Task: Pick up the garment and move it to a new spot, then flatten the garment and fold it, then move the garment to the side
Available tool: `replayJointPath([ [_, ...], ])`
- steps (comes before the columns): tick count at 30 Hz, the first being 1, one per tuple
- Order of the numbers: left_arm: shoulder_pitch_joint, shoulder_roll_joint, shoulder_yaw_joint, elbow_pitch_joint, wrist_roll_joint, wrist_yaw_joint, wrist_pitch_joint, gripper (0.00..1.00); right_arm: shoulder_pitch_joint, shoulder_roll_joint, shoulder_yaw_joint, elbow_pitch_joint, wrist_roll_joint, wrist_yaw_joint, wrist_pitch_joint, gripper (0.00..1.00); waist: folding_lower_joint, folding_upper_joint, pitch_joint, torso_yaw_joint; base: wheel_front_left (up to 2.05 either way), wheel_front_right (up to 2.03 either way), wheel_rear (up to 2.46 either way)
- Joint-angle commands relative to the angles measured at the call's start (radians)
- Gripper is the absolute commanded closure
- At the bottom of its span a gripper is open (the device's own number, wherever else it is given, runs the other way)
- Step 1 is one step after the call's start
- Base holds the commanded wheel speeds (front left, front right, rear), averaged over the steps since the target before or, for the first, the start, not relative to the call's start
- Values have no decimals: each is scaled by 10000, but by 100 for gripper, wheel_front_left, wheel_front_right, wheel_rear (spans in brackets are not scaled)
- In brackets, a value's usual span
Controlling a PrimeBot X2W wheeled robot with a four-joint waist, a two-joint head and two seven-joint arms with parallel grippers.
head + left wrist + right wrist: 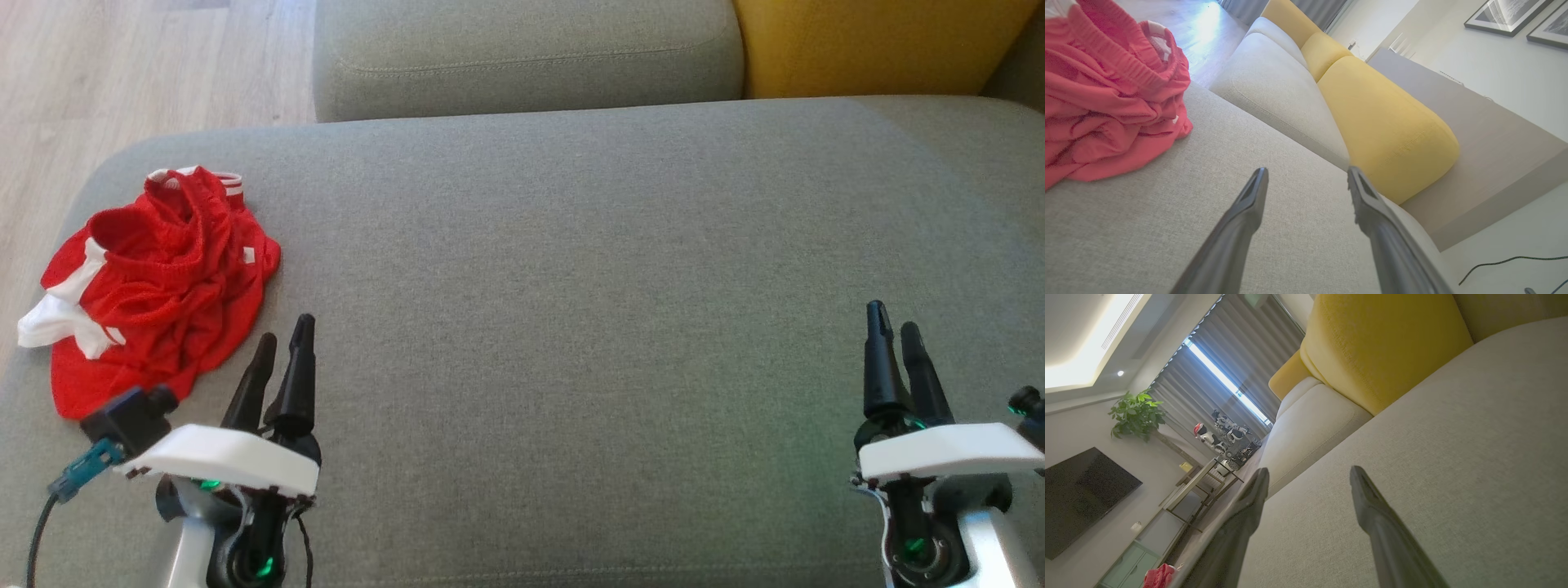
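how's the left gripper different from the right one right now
The left gripper is close beside the crumpled red garment; the right gripper is far across the grey sofa seat, over bare fabric. In the head view the left gripper's fingers lean rightward, while the right gripper's lean leftward. Shared: both are open and hold nothing.

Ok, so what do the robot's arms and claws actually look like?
The left claw and right claw each have two long, tapered black fingers. Behind each sits an angular white cover over dark joints with small green lights. A black camera block with a teal plug and black cable is fitted at the left wrist. The forearms are pale grey.
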Motion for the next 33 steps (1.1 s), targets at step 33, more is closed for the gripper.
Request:
replayJointPath([
  [33, -890, 1075, -842, -84, 3579, 911, -1035, 0, -654, -247, 636, 109, -4359, 33, -690, 0, 0, 0, -46, -78, 0, 0, 0],
])
